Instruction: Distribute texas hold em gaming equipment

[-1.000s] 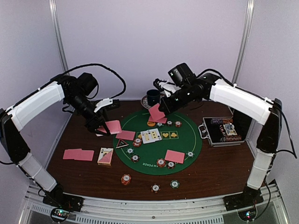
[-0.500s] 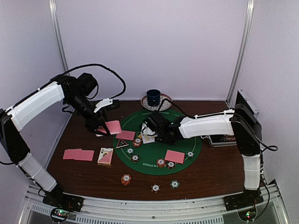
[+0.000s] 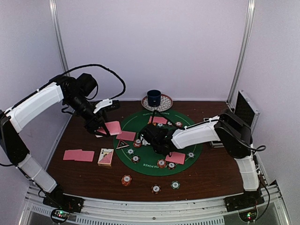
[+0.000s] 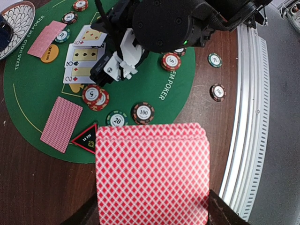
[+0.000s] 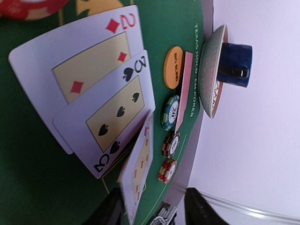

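Note:
My left gripper (image 3: 104, 130) hangs over the table left of the mat, shut on a deck of pink-backed cards (image 4: 152, 173). My right gripper (image 3: 151, 138) is low over the middle of the round green mat (image 3: 190, 136). Its fingers (image 5: 110, 211) stand apart around a tilted face-up card (image 5: 138, 173), which leans by the left finger. Beside it lie the 2 of diamonds (image 5: 79, 65) and the 3 of spades (image 5: 112, 117), face up. Striped chips (image 4: 143, 112), an orange disc (image 4: 49, 53), a black-red triangle marker (image 4: 86, 137) and single pink cards (image 4: 62, 123) are spread on the mat.
A dark blue cup (image 3: 153, 97) on a patterned saucer stands behind the mat. Two pink cards (image 3: 78, 155) and a card pack (image 3: 106, 157) lie on the table at left. Loose chips (image 3: 126, 180) sit near the front edge. An open case lid (image 3: 246, 110) stands at far right.
My right arm has come almost straight down over the middle of the mat, and its jaws have parted. The left arm and its deck have stayed put.

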You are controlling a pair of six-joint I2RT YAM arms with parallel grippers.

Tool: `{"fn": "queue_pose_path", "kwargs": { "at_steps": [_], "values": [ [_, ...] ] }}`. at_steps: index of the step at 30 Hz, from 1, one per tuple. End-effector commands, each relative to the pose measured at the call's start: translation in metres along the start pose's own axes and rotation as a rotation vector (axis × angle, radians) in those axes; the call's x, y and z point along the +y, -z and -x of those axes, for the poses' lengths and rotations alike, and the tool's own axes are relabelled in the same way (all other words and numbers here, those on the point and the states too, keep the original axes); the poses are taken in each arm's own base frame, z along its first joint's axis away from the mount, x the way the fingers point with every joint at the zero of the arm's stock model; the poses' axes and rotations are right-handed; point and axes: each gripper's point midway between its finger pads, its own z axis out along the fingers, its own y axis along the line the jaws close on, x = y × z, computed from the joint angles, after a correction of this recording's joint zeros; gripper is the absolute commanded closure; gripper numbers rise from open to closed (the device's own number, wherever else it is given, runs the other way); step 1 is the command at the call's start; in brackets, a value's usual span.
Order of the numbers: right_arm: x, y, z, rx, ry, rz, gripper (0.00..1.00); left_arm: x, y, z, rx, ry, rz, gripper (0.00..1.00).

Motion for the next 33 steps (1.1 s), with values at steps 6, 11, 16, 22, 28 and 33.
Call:
{"fn": "queue_pose_path", "kwargs": {
  "at_steps": [6, 11, 16, 22, 28, 33],
  "values": [
    [-0.037, 0.031, 0.003, -0.036, -0.218, 0.002, 0.06, -0.003, 0.010, 0.005, -0.038, -0.026, 0.017, 1.00],
    [-0.081, 0.053, -0.001, -0.058, -0.401, -0.055, 0.00, -0.003, 0.011, 0.007, -0.041, -0.027, 0.014, 1.00],
    [-0.114, 0.074, -0.009, -0.080, -0.634, -0.006, 0.01, -0.003, 0.011, 0.008, -0.042, -0.028, 0.016, 1.00],
    [-0.129, 0.088, -0.003, -0.179, -1.027, 0.396, 0.00, -0.002, 0.013, 0.010, -0.048, -0.032, 0.020, 1.00],
    [-0.131, 0.126, 0.031, -0.317, -1.220, 0.763, 0.00, 0.000, 0.012, 0.011, -0.044, -0.033, 0.019, 1.00],
    [-0.148, 0.176, 0.070, -0.460, -1.416, 1.116, 0.01, 0.001, 0.012, 0.013, -0.049, -0.034, 0.020, 1.00]
  ]
}}
